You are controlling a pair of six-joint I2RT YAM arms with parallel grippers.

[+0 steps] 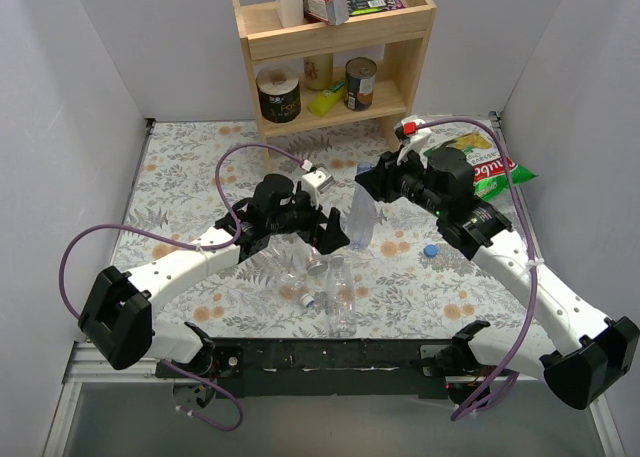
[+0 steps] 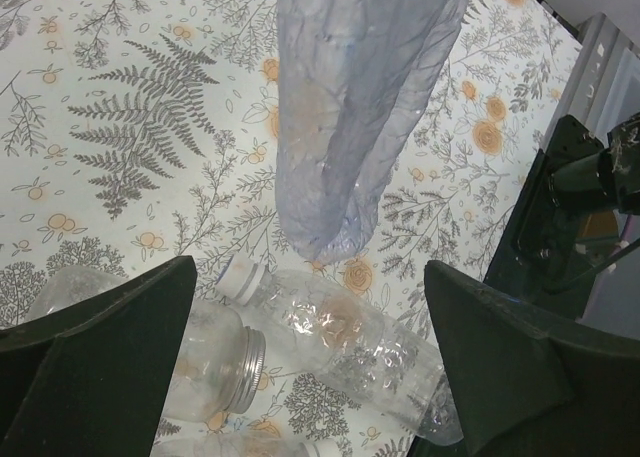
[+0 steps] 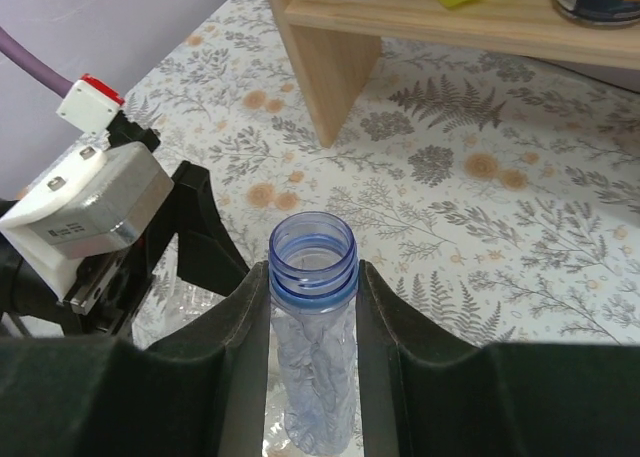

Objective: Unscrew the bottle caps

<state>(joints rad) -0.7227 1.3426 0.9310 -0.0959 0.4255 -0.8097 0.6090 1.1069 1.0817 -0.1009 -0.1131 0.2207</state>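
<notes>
Right tool clamped the blue bottle by its neck, upright, mouth bare. Left tool gaped wide beside it, empty. Blue cap lay on the desk, right of the bottle. Best bet: set it down clear of the lying bottles nearby.

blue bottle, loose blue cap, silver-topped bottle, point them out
blue bottle (image 3: 313, 272), right wrist view, threaded neck
loose blue cap (image 1: 430, 249), top view, its top face
silver-topped bottle (image 2: 212, 362), left wrist view, clear body
</notes>
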